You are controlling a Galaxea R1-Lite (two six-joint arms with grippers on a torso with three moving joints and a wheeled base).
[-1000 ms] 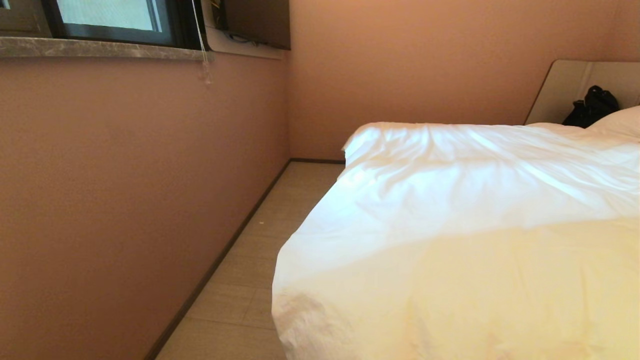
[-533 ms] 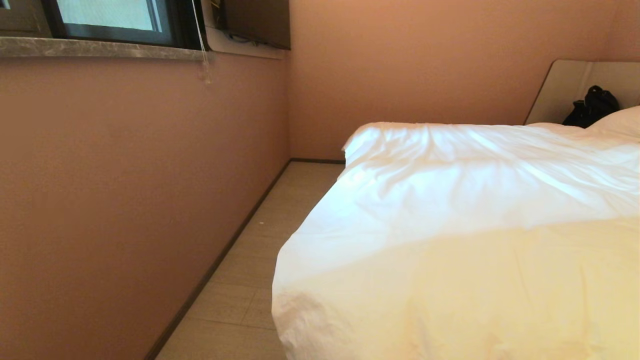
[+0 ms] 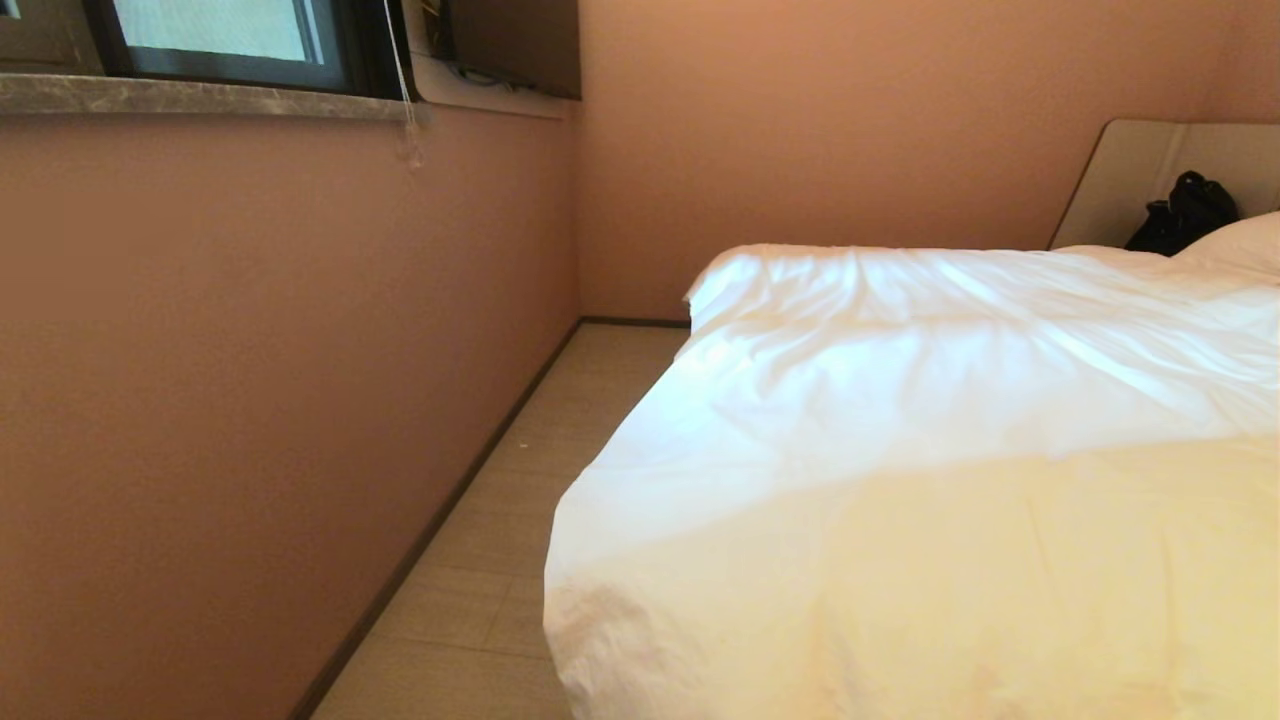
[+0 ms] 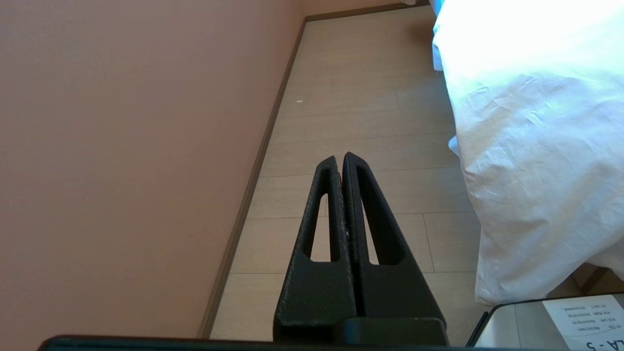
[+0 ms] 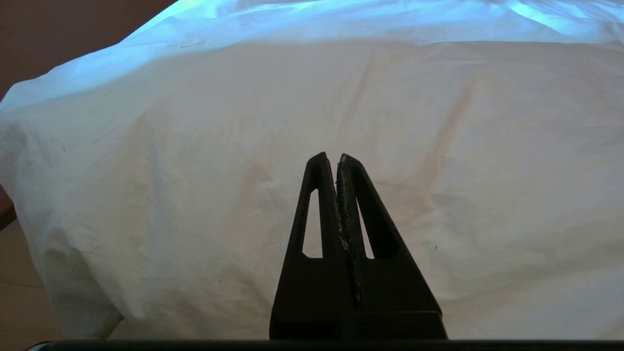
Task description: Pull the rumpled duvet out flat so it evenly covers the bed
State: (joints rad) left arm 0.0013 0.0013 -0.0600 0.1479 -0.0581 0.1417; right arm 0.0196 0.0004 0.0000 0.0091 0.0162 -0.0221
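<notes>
White, thick, creased cotton duvet (image 3: 930, 480) covers the wide low bed (image 3: 1150, 170) from the near corner at the foot to the beige panel headboard at far right. Its near corner (image 3: 590, 620) drapes over the mattress edge and hangs toward the floor; in the left wrist view the hanging side (image 4: 526, 170) ends short of the pale wood-look plank floor (image 4: 351, 97).

Right gripper (image 5: 337, 157): black fingers pressed together, empty, tips aimed at the duvet's draped near face (image 5: 195, 170), not touching it. Left gripper (image 4: 341, 156): black fingers together, empty, held over the floor strip between the dusty-pink wall (image 4: 122, 146) and the bed's side. Neither arm appears in the head view.

Open room: a floor aisle (image 3: 520, 500) runs along the bed's left edge, bounded by the dark skirting board (image 3: 450, 500) of the pink wall, narrowing toward the far corner of the room.

Orientation: the duvet's long axis runs from the near foot corner away and to the right, toward the headboard. Its left edge follows the mattress edge to a far corner (image 3: 705, 285). The surface shows shallow wrinkles.

Far end: a white pillow (image 3: 1240, 240) lies at the headboard, with a black bag (image 3: 1185, 210) beside it. A dark-framed window (image 3: 220, 40) over a grey stone sill (image 3: 200, 97) sits high on the left wall
</notes>
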